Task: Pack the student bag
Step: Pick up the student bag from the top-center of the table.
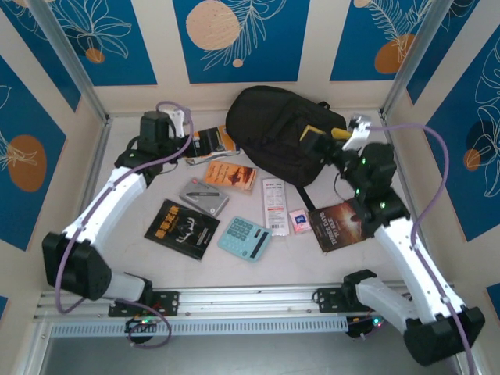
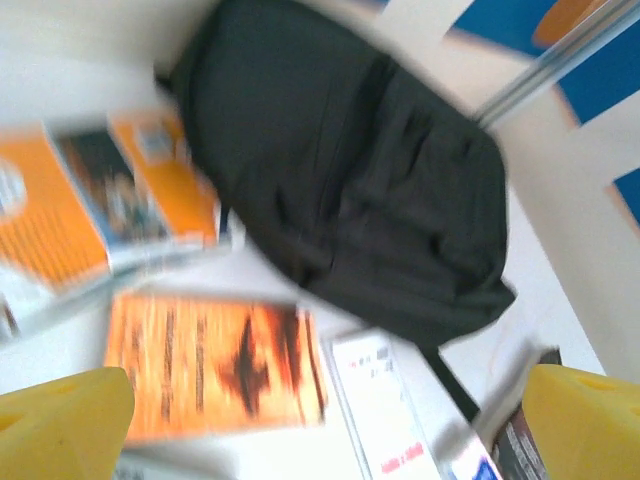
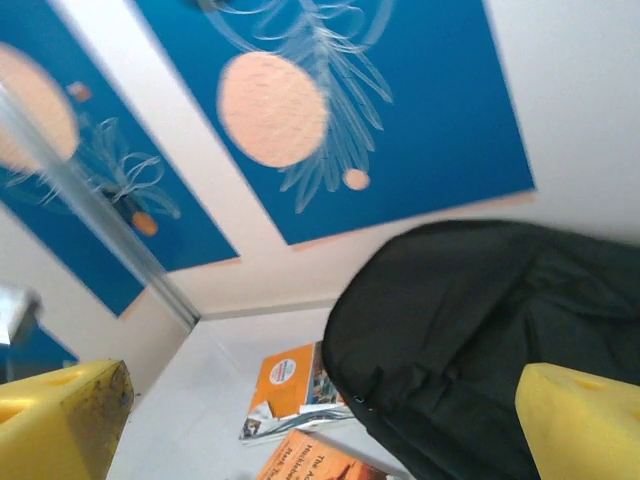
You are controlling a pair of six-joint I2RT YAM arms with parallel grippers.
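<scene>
The student bag [image 1: 277, 133] is a large black backpack lying at the back middle of the table; it also shows in the left wrist view [image 2: 350, 170] and the right wrist view [image 3: 490, 340]. My left gripper [image 1: 176, 137] hovers left of the bag above the orange booklet; its yellow jaws [image 2: 320, 440] stand wide open with nothing between them. My right gripper [image 1: 326, 137] is at the bag's right side, raised and pointing left across it. Its yellow jaws [image 3: 320, 430] are also wide open and hold nothing.
Loose on the table in front of the bag lie an orange booklet [image 1: 212, 142], an orange book [image 1: 230, 176], a grey book [image 1: 203, 195], a black-covered book [image 1: 181, 228], a teal calculator [image 1: 244, 238], a white packet [image 1: 274, 205], a small sachet [image 1: 299, 221] and a dark book [image 1: 341, 224].
</scene>
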